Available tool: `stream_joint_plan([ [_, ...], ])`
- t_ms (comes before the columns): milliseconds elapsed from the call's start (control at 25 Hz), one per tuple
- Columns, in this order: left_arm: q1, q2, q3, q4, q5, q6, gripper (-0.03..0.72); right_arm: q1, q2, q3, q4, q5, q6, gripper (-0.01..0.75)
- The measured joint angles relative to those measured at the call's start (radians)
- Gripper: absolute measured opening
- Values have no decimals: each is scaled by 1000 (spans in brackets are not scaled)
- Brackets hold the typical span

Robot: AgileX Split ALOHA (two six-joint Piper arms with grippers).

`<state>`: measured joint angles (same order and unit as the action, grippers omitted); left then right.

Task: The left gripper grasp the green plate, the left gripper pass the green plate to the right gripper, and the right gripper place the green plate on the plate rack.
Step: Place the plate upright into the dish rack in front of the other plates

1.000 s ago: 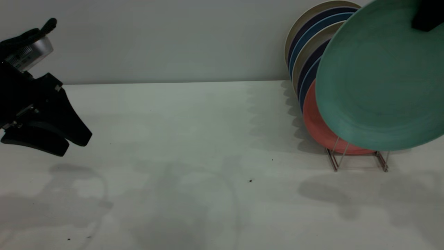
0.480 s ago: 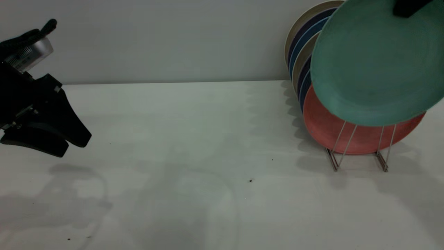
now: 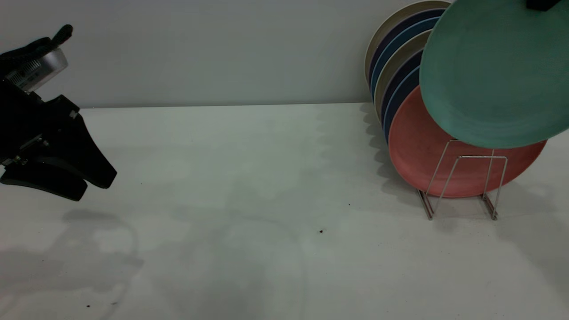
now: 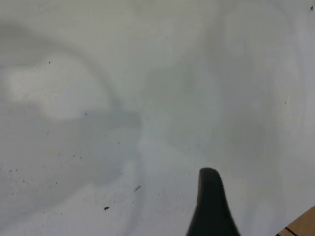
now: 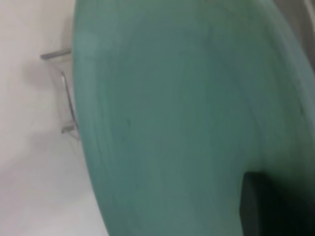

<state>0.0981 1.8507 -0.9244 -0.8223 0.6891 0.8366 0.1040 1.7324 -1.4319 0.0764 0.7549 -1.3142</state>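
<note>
The green plate [image 3: 493, 75] hangs tilted in the air at the upper right, above and in front of the plate rack [image 3: 462, 186]. Its lower rim is just above the rack's front wire loop. My right gripper [image 3: 540, 3] is shut on the plate's top edge and is mostly cut off by the frame. In the right wrist view the plate [image 5: 187, 118] fills the picture, with one dark finger [image 5: 268, 206] pressed on it and the rack wire [image 5: 66, 93] beside it. My left gripper [image 3: 84, 182] is parked at the far left above the table, open and empty; one finger [image 4: 211, 206] shows in the left wrist view.
A salmon-pink plate [image 3: 426, 151] stands in the rack, with several blue and beige plates [image 3: 391, 58] behind it against the wall. The white table [image 3: 244, 178] spreads between the arms. A wooden edge [image 4: 302, 223] shows in the left wrist view.
The green plate has risen and shifted right with my right gripper, uncovering the pink plate and the rack's front loop. The left arm has not moved.
</note>
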Motion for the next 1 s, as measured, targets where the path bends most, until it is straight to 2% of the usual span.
stream_joint_plan([
  [560, 0, 0, 0, 0, -4, 0, 554, -1, 52, 0, 0, -34, 4, 87],
  [1000, 0, 0, 0, 0, -14, 0, 554, -1, 52, 0, 47, -2, 4, 103],
])
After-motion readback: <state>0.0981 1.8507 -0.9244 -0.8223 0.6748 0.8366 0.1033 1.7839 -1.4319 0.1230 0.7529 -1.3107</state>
